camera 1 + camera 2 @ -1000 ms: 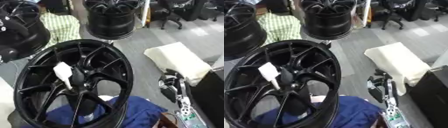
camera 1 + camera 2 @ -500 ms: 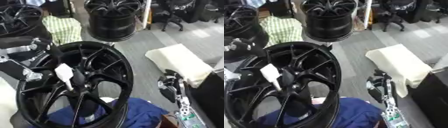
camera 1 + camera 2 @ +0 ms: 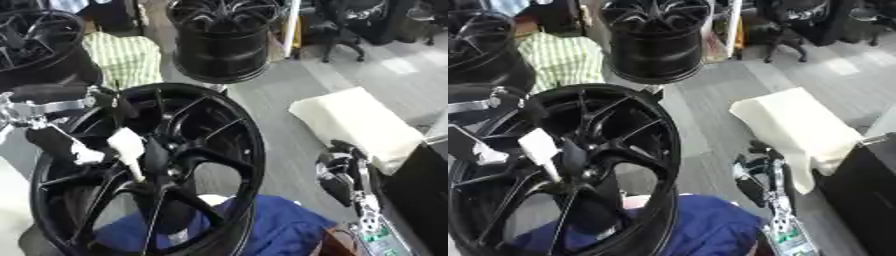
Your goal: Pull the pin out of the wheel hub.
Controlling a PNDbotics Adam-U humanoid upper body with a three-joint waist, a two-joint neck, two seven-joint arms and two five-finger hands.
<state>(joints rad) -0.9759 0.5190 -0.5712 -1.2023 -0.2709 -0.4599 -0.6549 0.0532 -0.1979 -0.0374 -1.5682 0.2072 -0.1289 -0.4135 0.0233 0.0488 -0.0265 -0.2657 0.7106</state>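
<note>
Reaching from nine o'clock, left hand, fingers' state unclear, nears white pin in wheel hub (light, rigid; pinch flat head).

The wheel hub is a glossy black alloy rim with slender forked spokes running from a central boss to a deep outer barrel. It lies nearly flat, tilted slightly, its open face turned upward, filling the lower left of both views. The pin is a white piece with a broad flat upper end narrowing to a thin shaft. It is seated at the centre of the spokes, beside the dark boss, projecting upward and leaning to the left.
</note>
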